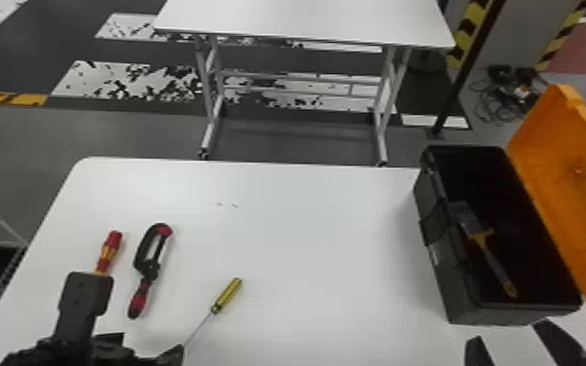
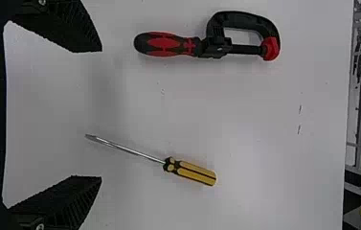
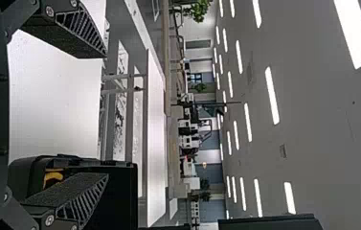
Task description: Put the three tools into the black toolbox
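And there's one brush [image 1: 478,237] in the open black toolbox [image 1: 452,292], counter's [image 1: 316,243] right edge | towards near-left corner: one clamp [image 1: 150,269], one screwdriver [image 1: 227,295], one red-handled tool [image 1: 110,247] | left claw [image 1: 136,311], right claw [image 1: 509,330] both spread open!

A large industrial hall or workshop is suggested by the long rows of ceiling lights [image 3: 272,96], the yellow-and-black warning stripes [image 1: 463,41], the worn painted floor markings [image 1: 126,80] and the metal-legged worktable [image 1: 302,19].

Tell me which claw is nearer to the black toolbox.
Right. The right claw is open, close to the near end of the toolbox. The left claw is across the table, near the clamp and the yellow screwdriver.
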